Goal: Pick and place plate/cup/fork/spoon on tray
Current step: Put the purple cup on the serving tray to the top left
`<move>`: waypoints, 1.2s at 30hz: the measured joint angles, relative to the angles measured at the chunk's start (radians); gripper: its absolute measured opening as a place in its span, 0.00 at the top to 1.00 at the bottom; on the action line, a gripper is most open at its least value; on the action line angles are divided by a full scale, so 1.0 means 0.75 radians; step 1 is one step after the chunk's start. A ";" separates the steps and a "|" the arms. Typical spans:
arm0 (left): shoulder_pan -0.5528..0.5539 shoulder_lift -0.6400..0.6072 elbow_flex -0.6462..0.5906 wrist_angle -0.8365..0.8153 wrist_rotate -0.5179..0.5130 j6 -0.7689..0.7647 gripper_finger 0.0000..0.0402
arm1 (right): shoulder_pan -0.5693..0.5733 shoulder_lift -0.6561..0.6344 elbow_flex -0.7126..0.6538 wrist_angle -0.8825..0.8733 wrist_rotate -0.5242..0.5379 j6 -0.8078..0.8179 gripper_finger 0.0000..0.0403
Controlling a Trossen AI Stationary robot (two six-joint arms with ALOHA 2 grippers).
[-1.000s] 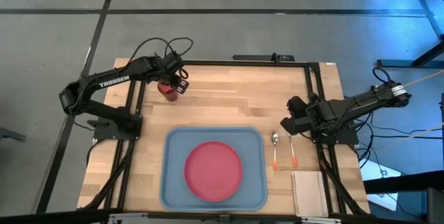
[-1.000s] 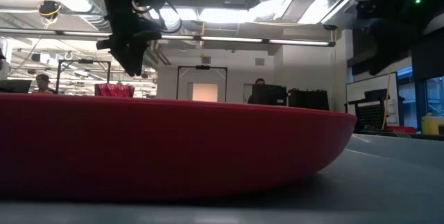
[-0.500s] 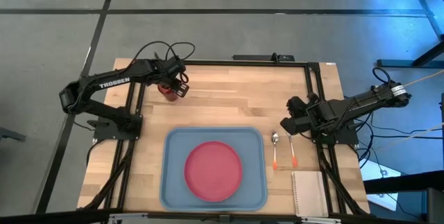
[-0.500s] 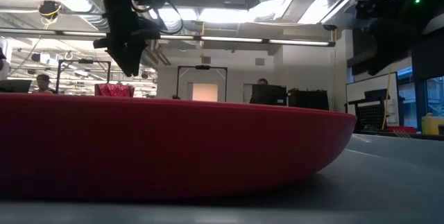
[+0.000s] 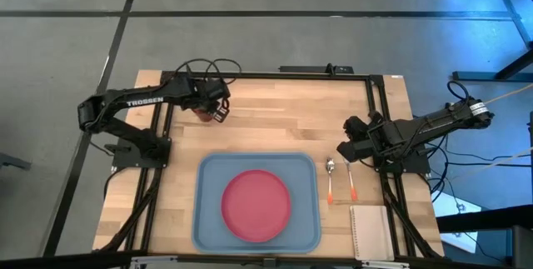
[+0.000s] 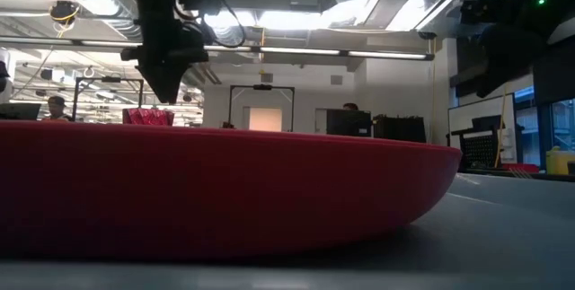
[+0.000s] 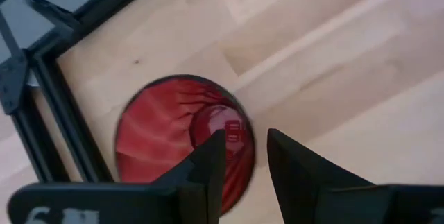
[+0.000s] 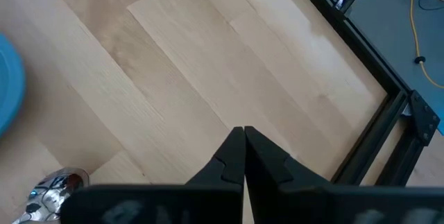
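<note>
Step in hand, as judged from the layout: picking the small dark red cylindrical plastic cup (image 7: 182,137), which stands upright at the far left of the wooden table (image 5: 283,111), well apart from the large light blue rectangular plastic tray (image 5: 208,219); the round pink-red plastic plate (image 5: 256,205) already lies in that tray.

The left gripper (image 7: 241,156) hangs directly over the cup; its fingers stand a narrow gap apart, one over the cup's mouth and one just outside the rim, gripping nothing.

Lower so the wall passes between the fingers; keep the wrist vertical, since a light plastic cup is likely to tip if nudged sideways; close only once the rim sits well between the pads.

The right gripper (image 8: 243,144) waits at the right edge with its fingers pressed together, empty, near the orange-handled spoon (image 5: 331,179) and the orange-handled fork (image 5: 351,181); both lie just beside the tray.
</note>
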 joint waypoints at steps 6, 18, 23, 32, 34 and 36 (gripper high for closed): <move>-0.010 0.066 0.000 -0.007 0.019 -0.003 0.75 | 0.000 0.000 0.000 0.000 0.001 0.000 0.99; -0.011 0.170 0.000 -0.010 0.024 -0.034 0.75 | 0.000 0.000 0.000 -0.001 0.001 -0.001 0.99; -0.011 0.194 0.000 -0.010 0.014 -0.028 0.76 | 0.000 0.000 -0.001 -0.001 0.001 -0.005 0.99; -0.035 0.194 0.000 -0.009 -0.085 -0.024 0.97 | 0.000 0.000 0.000 -0.001 0.002 -0.005 0.99; -0.040 0.193 0.000 -0.014 -0.082 -0.024 0.98 | 0.000 0.000 -0.001 -0.001 0.002 -0.005 0.99; -0.046 0.191 0.000 -0.013 -0.092 -0.009 0.98 | 0.001 0.000 -0.001 -0.001 0.003 -0.006 0.99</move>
